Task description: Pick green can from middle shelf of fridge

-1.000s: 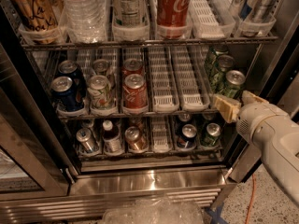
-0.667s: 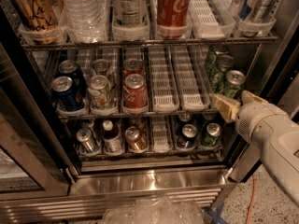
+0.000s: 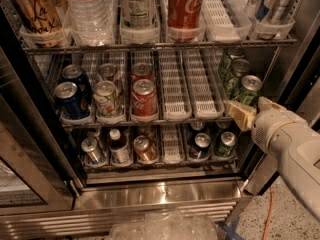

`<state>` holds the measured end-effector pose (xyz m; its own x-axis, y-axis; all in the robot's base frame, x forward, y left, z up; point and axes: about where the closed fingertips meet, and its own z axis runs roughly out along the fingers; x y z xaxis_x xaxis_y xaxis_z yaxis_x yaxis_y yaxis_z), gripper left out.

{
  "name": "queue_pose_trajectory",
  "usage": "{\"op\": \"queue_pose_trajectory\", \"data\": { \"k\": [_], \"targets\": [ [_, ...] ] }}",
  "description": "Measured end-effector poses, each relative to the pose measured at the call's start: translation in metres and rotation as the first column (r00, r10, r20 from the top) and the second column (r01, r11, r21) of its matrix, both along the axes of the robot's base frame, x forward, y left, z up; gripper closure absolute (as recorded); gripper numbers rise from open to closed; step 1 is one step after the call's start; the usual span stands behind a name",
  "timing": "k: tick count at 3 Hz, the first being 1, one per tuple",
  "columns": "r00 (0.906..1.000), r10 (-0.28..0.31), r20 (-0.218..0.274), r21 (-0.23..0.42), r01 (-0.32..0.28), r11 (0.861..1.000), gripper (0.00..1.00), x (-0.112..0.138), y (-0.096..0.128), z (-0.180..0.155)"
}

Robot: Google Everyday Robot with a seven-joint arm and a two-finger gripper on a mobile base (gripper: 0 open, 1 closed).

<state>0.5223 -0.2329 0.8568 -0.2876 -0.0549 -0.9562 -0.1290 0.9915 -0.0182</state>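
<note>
The gripper (image 3: pixel 255 111) is held at the right end of the middle shelf (image 3: pixel 172 86), at the foot of the front green can (image 3: pixel 249 89). Its two tan fingers (image 3: pixel 241 115) are seen spread apart, one on either side of the can's base, and nothing is clamped; whether the pads touch the can cannot be told. The fingers are carried on a smooth, rounded white arm (image 3: pixel 295 149).

On the shelf, from the left, dark blue cans (image 3: pixel 67 98) are stood in the first lane, whitish printed cans (image 3: pixel 106 96) in the next and red cans (image 3: pixel 144 96) in the third. Two bare white slotted plastic trays (image 3: pixel 202 86) follow. In the right-hand lane the green can is placed foremost, upright, silver top and pull tab showing, with two more green cans (image 3: pixel 234 70) lined up behind it. The fridge (image 3: pixel 150 194) is faced below with brushed steel.

Against the earlier frames no shift is noted: gripper and cans are found in the same places
</note>
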Motion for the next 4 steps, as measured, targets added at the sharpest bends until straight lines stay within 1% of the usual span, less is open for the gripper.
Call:
{"op": "queue_pose_trajectory", "data": {
  "k": [1,2,3,4],
  "targets": [
    [1.0,-0.002,0.003,-0.005,0.002,1.0,0.23,0.008,0.0,0.002],
    [1.0,-0.004,-0.004,-0.007,0.004,1.0,0.18,0.015,0.0,0.0],
    [0.9995,-0.016,-0.026,-0.009,0.015,1.0,0.15,0.021,-0.002,-0.009],
    [0.9995,-0.016,-0.027,-0.01,0.016,1.0,0.13,0.021,-0.002,-0.01]
  ]
}}
